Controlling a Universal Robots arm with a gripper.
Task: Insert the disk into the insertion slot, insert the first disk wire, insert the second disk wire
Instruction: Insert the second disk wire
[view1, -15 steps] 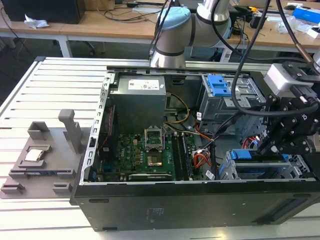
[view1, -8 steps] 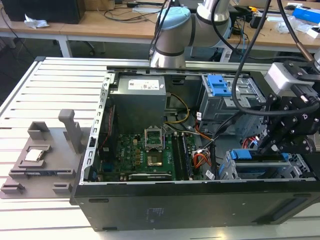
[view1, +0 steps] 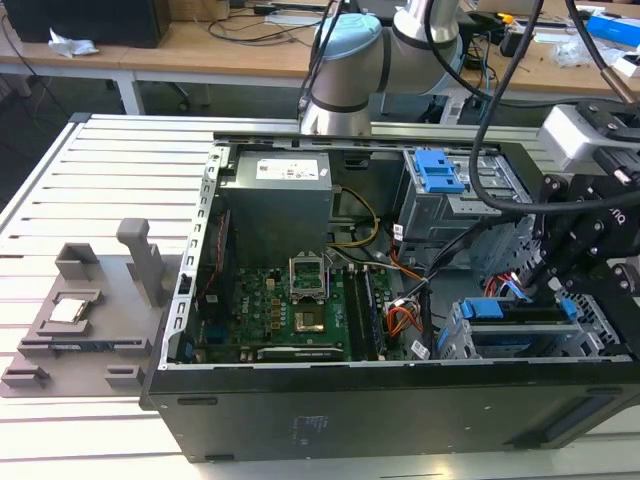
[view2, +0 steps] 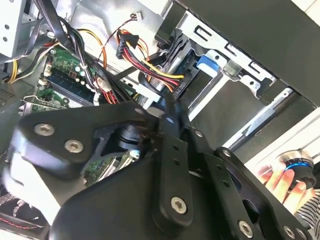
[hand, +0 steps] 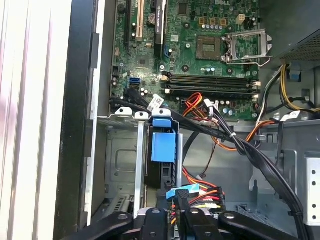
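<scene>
Slatted white metal table (view1: 60, 190) is carrying an open black computer tower case (view1: 400, 400) lying on its side, with a grey moulded fixture tray (view1: 75, 320) sitting near it toward the exterior view's left. Green motherboard (view1: 300, 310) is showing inside. Flat grey hard drive in a bright blue plastic carrier, the disk (view1: 525, 325), is sitting inside the wide, low bay of the grey perforated drive cage, the insertion slot (view1: 455, 345), toward the exterior view's right. Black robot claw (hand: 181, 212) is hovering at the disk's connector end, its fingertips (view2: 167, 117) drawn close on a connector of the red, yellow and black wire bundle (hand: 200, 197). Person's hand (view2: 285, 182) is resting outside the case.
</scene>
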